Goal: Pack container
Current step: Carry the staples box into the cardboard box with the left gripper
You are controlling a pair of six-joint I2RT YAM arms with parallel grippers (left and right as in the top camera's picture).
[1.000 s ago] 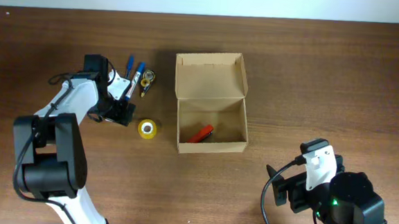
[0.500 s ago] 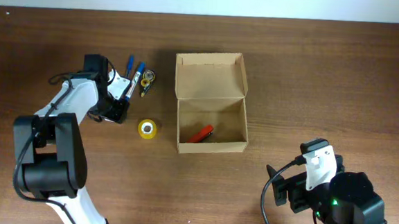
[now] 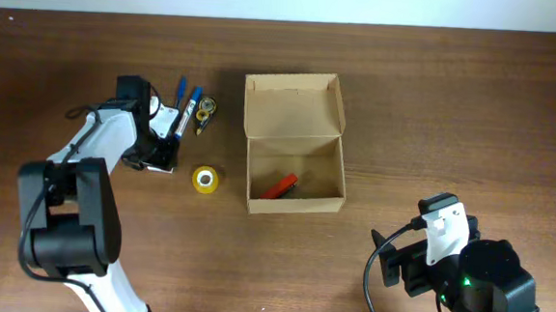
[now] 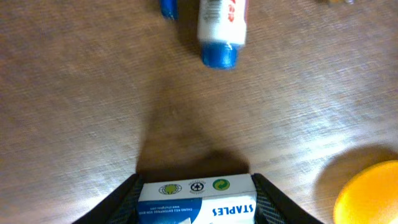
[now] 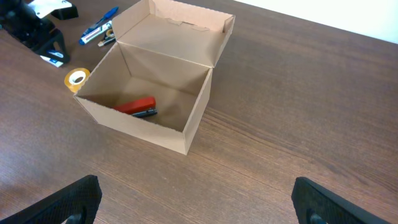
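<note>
The container (image 3: 294, 203) is a brown cardboard box, open, its flap lid standing up at the far side. A red stapler (image 3: 279, 186) lies inside it. My left gripper (image 3: 161, 155) is left of the box, shut on a small white and blue staples box (image 4: 196, 199) just above the wood. A yellow tape roll (image 3: 205, 179) lies between that gripper and the container. My right gripper (image 5: 199, 202) is open and empty, high over the table in front of the container (image 5: 137, 127).
A blue pen and a white marker with a blue cap (image 3: 186, 105) lie beyond the left gripper; the marker (image 4: 221, 28) and the tape roll (image 4: 370, 196) show in the left wrist view. A small yellow and dark item (image 3: 204, 115) lies next to the marker.
My left gripper has closed on the staples box. The right arm and the container have not moved.
</note>
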